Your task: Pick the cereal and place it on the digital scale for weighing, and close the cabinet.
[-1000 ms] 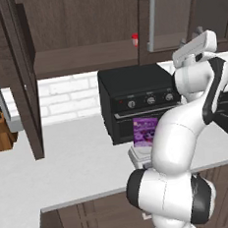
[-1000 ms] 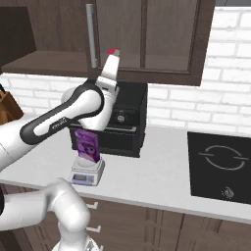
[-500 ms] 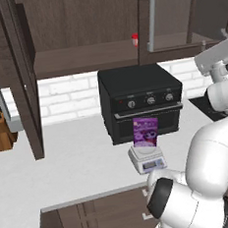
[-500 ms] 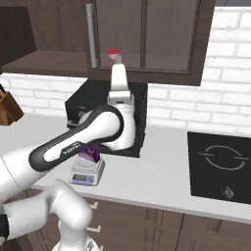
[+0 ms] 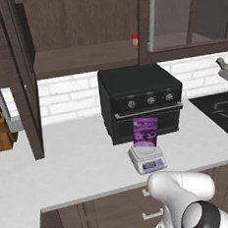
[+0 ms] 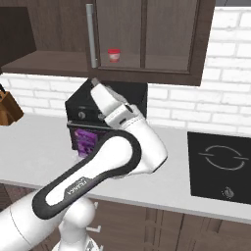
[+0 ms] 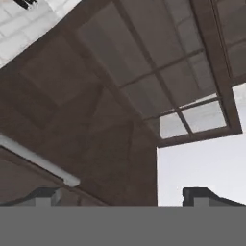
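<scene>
Purple cereal (image 5: 145, 131) stands upright on the pale square digital scale (image 5: 147, 159) near the counter's (image 5: 76, 164) front edge, left base view. Right base: my white arm bends across it. Hand view: gripper (image 7: 125, 194) fingers spread, facing the cabinet's (image 7: 96, 120) dark wood and glass.

A pale counter (image 5: 76, 164) is seen, on which a black oven (image 5: 140, 101) and, just before it, the digital scale (image 5: 147, 158) are stood, well below the raised gripper. A knife block (image 5: 0, 131) is set at the counter's far left, a black hob (image 6: 220, 166) at its right.
</scene>
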